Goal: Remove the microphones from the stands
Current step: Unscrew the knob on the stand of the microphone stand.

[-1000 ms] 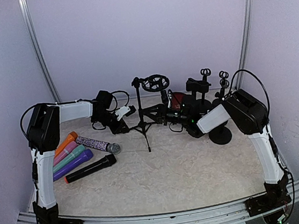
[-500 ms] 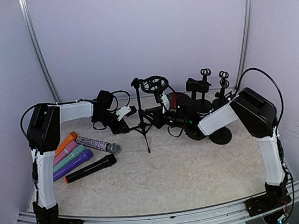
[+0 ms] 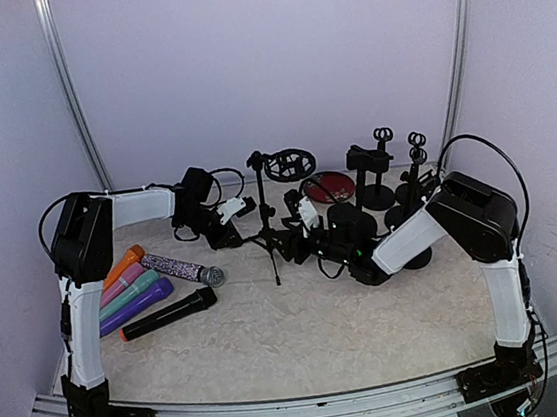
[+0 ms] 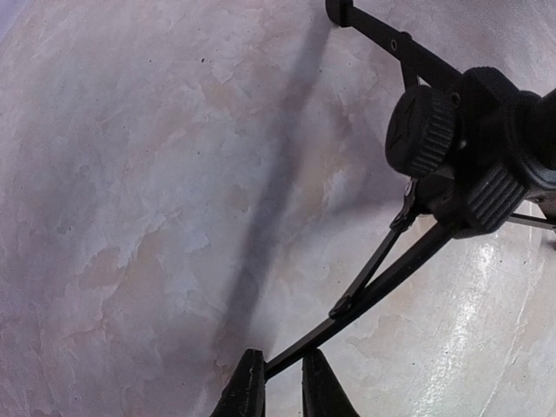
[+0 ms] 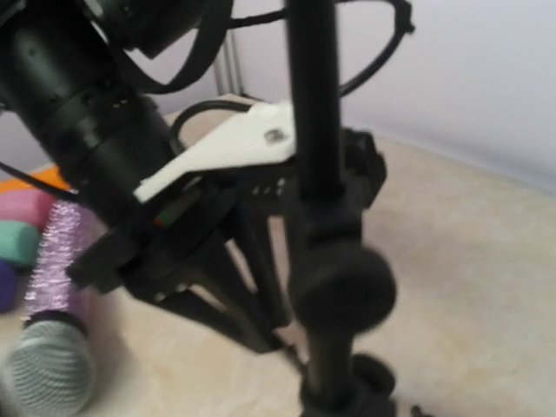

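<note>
The black tripod stand (image 3: 265,225) rises mid-table, its ring mount (image 3: 290,163) at the top. No microphone shows inside the ring. My left gripper (image 3: 243,211) is shut on one tripod leg (image 4: 365,300), which passes between its fingertips (image 4: 282,382). My right gripper (image 3: 297,239) hovers above the table, just right of the stand's pole. Its fingers are out of the right wrist view, which is filled by the blurred stand pole (image 5: 317,174) and its knob (image 5: 343,287). Several microphones (image 3: 152,288) lie on the table at the left.
The loose microphones include a glittery pink one with a silver head (image 5: 52,347) and a black one (image 3: 170,312). Other black stands (image 3: 373,173) and a dark red disc (image 3: 327,186) crowd the back right. White walls with corner posts close in the table.
My right arm has moved slightly down toward the foot of the stand, uncovering the red disc behind it. The left gripper has kept its hold on the leg.
</note>
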{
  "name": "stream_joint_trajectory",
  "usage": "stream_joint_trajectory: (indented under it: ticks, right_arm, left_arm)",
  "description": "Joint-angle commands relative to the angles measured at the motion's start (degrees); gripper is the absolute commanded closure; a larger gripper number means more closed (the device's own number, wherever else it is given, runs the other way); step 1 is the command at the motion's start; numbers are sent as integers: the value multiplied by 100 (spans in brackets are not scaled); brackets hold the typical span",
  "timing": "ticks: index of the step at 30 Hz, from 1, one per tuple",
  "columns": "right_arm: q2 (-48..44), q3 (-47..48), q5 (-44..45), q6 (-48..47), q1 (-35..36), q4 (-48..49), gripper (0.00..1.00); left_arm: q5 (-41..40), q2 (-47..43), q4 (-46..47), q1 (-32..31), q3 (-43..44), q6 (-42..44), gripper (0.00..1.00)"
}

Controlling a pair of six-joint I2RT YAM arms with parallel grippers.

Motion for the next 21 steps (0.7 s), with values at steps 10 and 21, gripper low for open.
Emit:
stream_joint_trajectory:
  ticks: [10,21]
  right_arm:
    - [-349,-658,-1439,3815,-488,1482,42]
    - [156,-93,-2139,5339,-471,798,50]
  left_arm:
    - [-130,174,-275,17,198,-64,86]
    - [-143,311,-259,-77,304,-104,88]
